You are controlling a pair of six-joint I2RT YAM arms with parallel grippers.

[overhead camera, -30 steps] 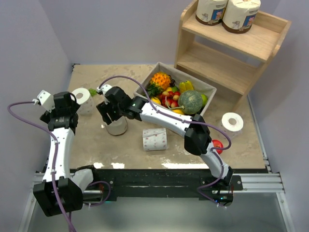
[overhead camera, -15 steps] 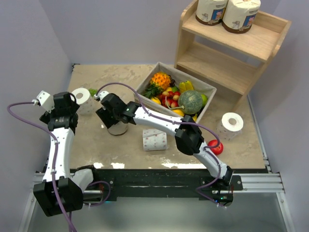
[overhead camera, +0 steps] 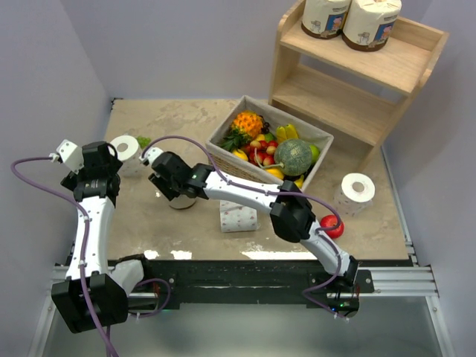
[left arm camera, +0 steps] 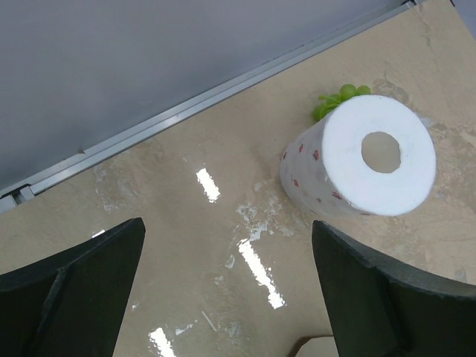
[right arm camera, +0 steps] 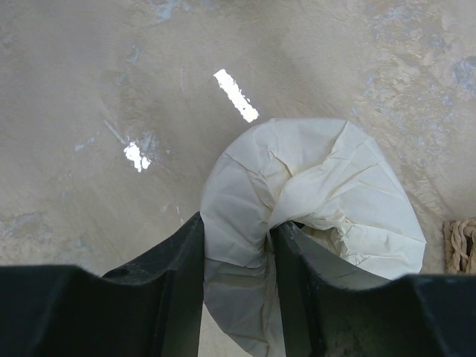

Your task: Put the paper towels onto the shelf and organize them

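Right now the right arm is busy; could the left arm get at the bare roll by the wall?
Probably yes: the left gripper is open, the bare roll stands just ahead, and nothing lies between them.

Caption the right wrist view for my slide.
Right pincer pinches the wrapper top of a cream-wrapped roll on the table.

left jaws wide apart, right jaws pinched.

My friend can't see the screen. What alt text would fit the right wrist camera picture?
The right tool, seen from just above its two black fingers, pinches the crumpled top of a cream paper-wrapped cylindrical roll standing on a mottled beige table. A sliver of woven wicker basket shows at the right edge.
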